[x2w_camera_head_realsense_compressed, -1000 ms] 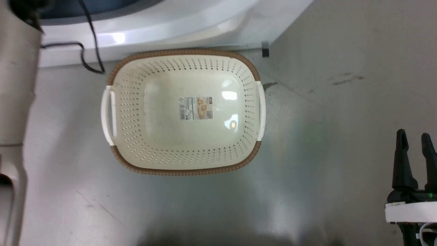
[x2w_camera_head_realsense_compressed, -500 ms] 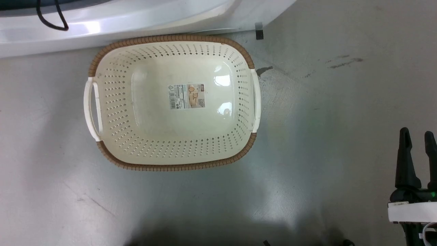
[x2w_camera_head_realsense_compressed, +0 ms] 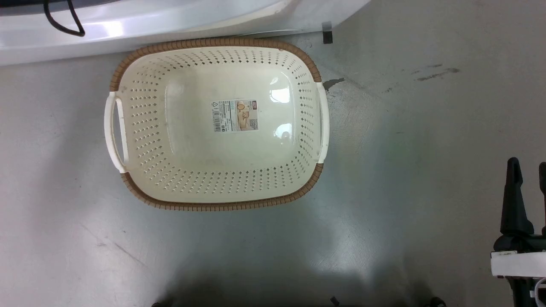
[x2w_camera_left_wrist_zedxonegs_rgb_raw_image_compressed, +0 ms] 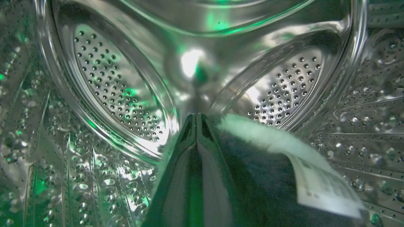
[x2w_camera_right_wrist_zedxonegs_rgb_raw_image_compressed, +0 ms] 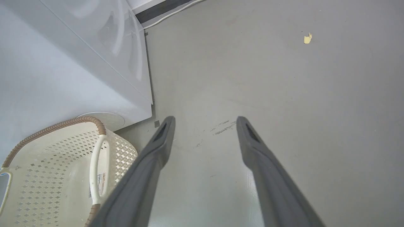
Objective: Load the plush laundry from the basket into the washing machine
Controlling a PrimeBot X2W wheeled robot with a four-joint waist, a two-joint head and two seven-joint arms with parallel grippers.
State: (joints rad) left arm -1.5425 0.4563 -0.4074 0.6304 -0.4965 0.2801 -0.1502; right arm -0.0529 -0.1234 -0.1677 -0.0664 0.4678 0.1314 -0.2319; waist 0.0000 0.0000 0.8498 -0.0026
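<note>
In the left wrist view my left gripper (x2w_camera_left_wrist_zedxonegs_rgb_raw_image_compressed: pixel 196 118) is deep inside the washing machine's shiny steel drum (x2w_camera_left_wrist_zedxonegs_rgb_raw_image_compressed: pixel 120 94). Its jaws are pressed together on the plush laundry (x2w_camera_left_wrist_zedxonegs_rgb_raw_image_compressed: pixel 268 176), whose dark fur, white patch and paper tag hang off its right side. The cream basket (x2w_camera_head_realsense_compressed: pixel 213 207) sits on the floor just in front of the white washing machine (x2w_camera_head_realsense_compressed: pixel 170 25), with nothing in it but the label on its base. My right gripper (x2w_camera_head_realsense_compressed: pixel 529 164) hangs open at the lower right, well clear of the basket (x2w_camera_right_wrist_zedxonegs_rgb_raw_image_compressed: pixel 56 164); its fingers (x2w_camera_right_wrist_zedxonegs_rgb_raw_image_compressed: pixel 157 148) stand wide apart over bare floor.
A black cable (x2w_camera_head_realsense_compressed: pixel 59 21) loops over the washer's front at the top left. The machine's corner (x2w_camera_right_wrist_zedxonegs_rgb_raw_image_compressed: pixel 148 104) and a small dark mark on the floor lie just beyond the basket. Grey floor with scuff marks (x2w_camera_head_realsense_compressed: pixel 435 73) stretches to the right.
The head camera has shifted, so the basket sits higher and further left in the picture. The pale left forearm seen a second ago at the left edge has gone from that view.
</note>
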